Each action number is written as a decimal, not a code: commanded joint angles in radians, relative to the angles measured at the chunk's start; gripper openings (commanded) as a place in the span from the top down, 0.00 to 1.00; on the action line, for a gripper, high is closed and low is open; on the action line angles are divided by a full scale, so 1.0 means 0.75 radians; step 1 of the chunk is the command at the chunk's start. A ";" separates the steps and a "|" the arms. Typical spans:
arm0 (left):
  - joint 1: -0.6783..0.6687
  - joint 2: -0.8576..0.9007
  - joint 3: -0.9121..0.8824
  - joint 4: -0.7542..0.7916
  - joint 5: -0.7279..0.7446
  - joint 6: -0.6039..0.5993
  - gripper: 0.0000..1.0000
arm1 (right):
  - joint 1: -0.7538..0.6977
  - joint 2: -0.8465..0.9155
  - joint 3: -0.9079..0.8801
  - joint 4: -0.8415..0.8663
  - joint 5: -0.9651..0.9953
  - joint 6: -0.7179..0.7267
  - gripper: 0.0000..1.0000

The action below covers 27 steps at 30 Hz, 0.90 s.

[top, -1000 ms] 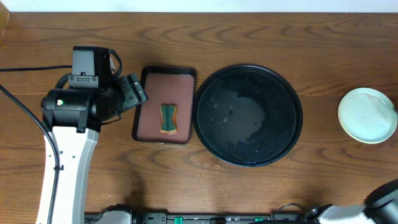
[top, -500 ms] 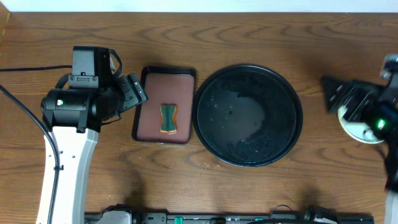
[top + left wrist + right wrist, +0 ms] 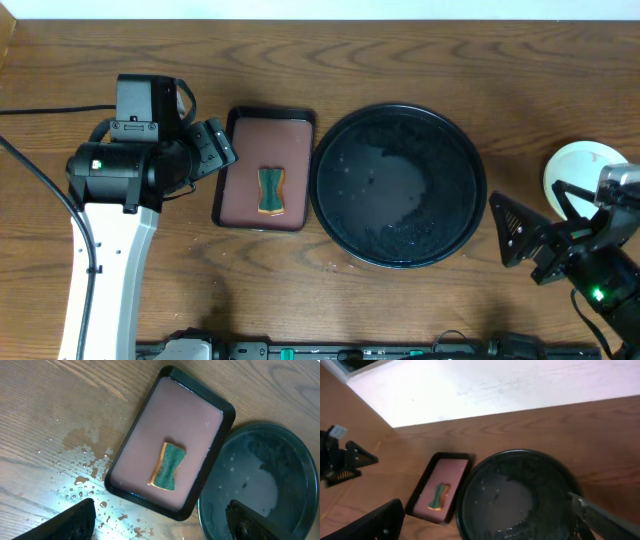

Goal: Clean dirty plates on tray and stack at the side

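Nearest the robot's side of the bench [image 3: 400,300], the right tool [image 3: 535,215] hangs high at the right. Its two black fingers are spread wide with nothing between them. In its wrist view the fingers sit at the bottom corners of the frame.

Just beyond and to the left lies the tray [image 3: 400,120], round and glossy black, its floor wet with a pale film of water and scattered droplets. Touching or almost touching its left rim is a small rectangular brown tray [image 3: 265,140] with a black rim. A green-and-yellow sponge [image 3: 270,190] with a pinched waist lies flat on its lower half.

At the right edge of the bench, well apart from the black tray, sit the plates [image 3: 580,165]. A pale round one shows on top, its near side hidden behind the right arm. How many lie under it cannot be told.

The left tool [image 3: 160,505] hovers beside the brown tray's left edge, jaws wide and holding nothing. Water drops [image 3: 80,485] speckle the wood under it.
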 commanded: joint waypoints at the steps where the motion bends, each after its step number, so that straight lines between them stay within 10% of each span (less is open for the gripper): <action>1: 0.004 -0.002 0.019 -0.004 0.002 0.009 0.16 | 0.088 -0.019 -0.037 0.032 0.147 -0.077 0.01; 27: 0.004 -0.002 0.019 -0.004 0.002 0.009 0.16 | 0.133 -0.917 -1.490 0.901 0.403 -0.155 0.01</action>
